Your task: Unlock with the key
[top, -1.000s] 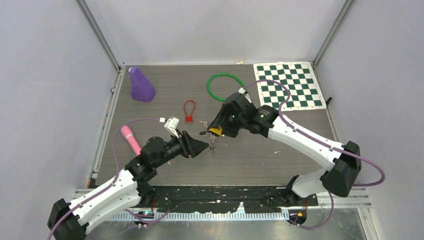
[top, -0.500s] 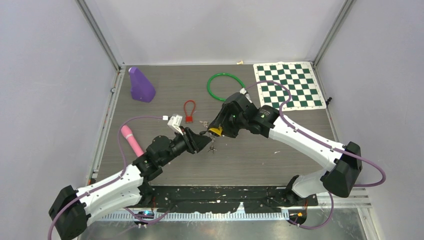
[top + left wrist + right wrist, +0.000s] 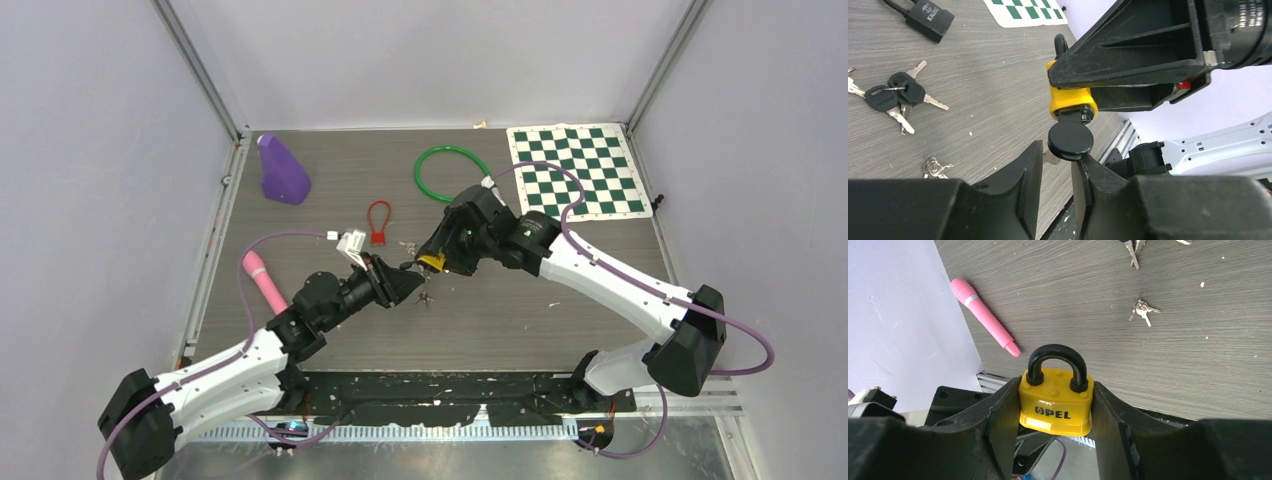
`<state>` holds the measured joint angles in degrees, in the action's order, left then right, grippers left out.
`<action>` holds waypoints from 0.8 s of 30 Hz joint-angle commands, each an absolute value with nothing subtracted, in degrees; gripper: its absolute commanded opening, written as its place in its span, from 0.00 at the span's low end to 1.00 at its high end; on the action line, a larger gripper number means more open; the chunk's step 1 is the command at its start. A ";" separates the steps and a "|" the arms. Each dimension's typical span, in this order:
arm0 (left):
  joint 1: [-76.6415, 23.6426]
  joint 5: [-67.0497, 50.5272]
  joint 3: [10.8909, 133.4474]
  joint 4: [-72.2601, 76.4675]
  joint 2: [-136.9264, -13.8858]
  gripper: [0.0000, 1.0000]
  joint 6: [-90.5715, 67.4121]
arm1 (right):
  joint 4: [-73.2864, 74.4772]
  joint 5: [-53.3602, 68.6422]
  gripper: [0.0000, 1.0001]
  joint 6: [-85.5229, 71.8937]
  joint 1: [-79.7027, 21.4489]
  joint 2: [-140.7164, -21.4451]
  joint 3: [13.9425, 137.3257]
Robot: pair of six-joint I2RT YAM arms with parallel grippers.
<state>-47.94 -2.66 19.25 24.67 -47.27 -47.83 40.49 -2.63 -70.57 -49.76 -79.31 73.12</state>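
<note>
**Padlock [image 3: 1056,402] held off the table, key [image 3: 1070,141] in its base**

Left gripper [image 3: 1055,170]: directly under the padlock in the left wrist view. Its fingers [image 3: 1029,170] stand either side of the key's round black head. One finger appears to touch the head. Whether the jaws are clamped on it cannot be told.

Key: seated in the underside of the padlock, with its head sticking out.

Padlock: yellow body, black shackle, marked OPEL. It is clear of the table [image 3: 520,320], with the shackle closed.

Right gripper [image 3: 1056,415]: clenched on the padlock, one finger pressed against each side of the body.

Small keys [image 3: 426,297]: on the table just on the near side of the padlock.

Bunch [image 3: 895,97] of black-headed keys: on the table just beyond the padlock, to its left.

Pen [image 3: 262,280]: pink, lying flat well left of the padlock.

Red lock [image 3: 378,237]: beyond the padlock and left of it, past the bunch.

Ring [image 3: 452,172]: green, flat on the table beyond the padlock.

Mat [image 3: 578,170]: chequered green and white, far beyond the padlock to its right.

Purple block [image 3: 282,170]: far beyond the padlock to its left.
</note>
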 commanded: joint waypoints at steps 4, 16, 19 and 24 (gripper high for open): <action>-48.29 -1.46 18.47 26.17 -42.36 0.27 -47.98 | 37.83 -4.20 0.05 -72.11 -50.09 -76.10 73.19; -48.33 -3.34 21.47 26.56 -45.55 0.27 -48.43 | 37.84 -3.73 0.05 -72.16 -50.11 -76.31 73.46; -48.34 -4.06 21.62 27.80 -46.80 0.26 -49.16 | 37.86 -3.73 0.05 -72.22 -50.12 -76.20 73.33; -48.43 -4.50 22.14 29.19 -47.74 0.24 -49.22 | 37.58 -3.54 0.05 -72.22 -50.15 -76.52 73.26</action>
<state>-48.05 -3.79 19.70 24.86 -47.31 -49.19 40.64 -3.16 -70.72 -49.76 -78.96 72.51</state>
